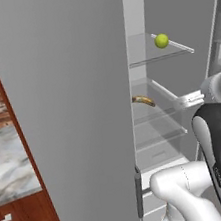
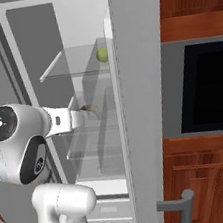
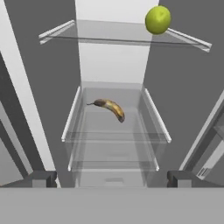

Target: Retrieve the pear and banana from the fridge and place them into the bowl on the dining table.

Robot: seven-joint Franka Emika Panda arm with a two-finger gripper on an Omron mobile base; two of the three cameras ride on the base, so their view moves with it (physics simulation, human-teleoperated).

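Note:
The fridge [image 1: 183, 15] stands open, its grey door [image 1: 72, 113] swung out at the left. The yellow-green pear [image 3: 157, 19] rests on the upper glass shelf [image 3: 113, 37], toward its right edge; it also shows as the pear [image 1: 161, 40] and the pear [image 2: 102, 54] from the base. The curved yellow-brown banana [image 3: 110, 107] lies one shelf lower, as the banana [image 1: 143, 100] and the banana [image 2: 90, 108]. My gripper [image 3: 113, 179] is open and empty at the fridge mouth, level with the banana's shelf and short of it. The bowl and dining table are out of view.
The other fridge door [image 2: 142, 104] juts out at the right, with its bar handle [image 2: 180, 205] low down. Beyond it sit a black oven [image 2: 208, 86] and reddish wooden drawers [image 2: 214, 179]. A marble counter [image 1: 9, 164] lies left of the fridge. Lower glass shelves [image 3: 113, 151] are bare.

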